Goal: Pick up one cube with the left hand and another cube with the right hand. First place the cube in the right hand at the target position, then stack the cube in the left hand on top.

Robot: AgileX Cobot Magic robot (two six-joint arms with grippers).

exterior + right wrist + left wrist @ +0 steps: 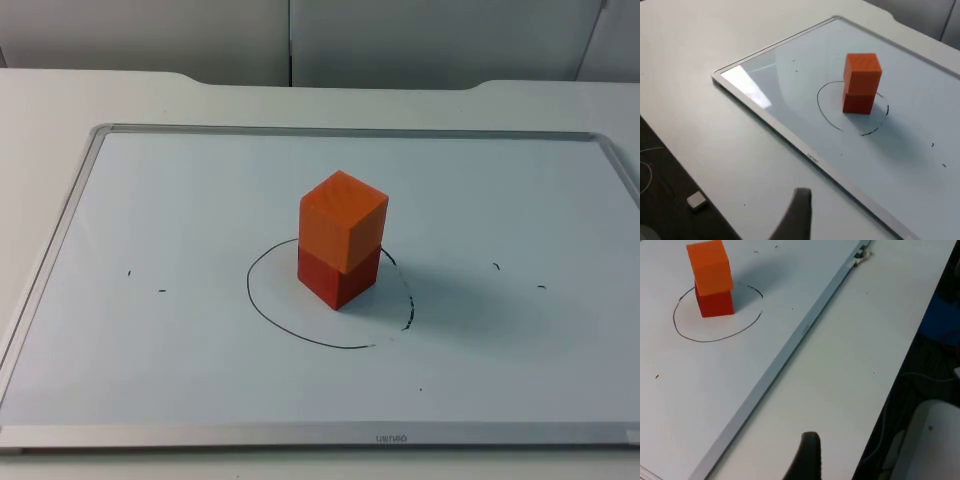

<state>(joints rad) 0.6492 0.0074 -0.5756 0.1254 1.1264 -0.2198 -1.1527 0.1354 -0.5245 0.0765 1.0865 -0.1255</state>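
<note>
Stack looked done: the lighter orange cube (343,218) sat slightly skewed on the darker red-orange cube (336,280) inside the hand-drawn black circle (262,305) on the framed whiteboard (200,380), both arms waited off-board, jaw state can't be told, nothing left but staying clear.

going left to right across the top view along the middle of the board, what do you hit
whiteboard's left frame → two small pen marks → drawn circle's left edge → orange cube stacked on red cube → two small pen marks
</note>
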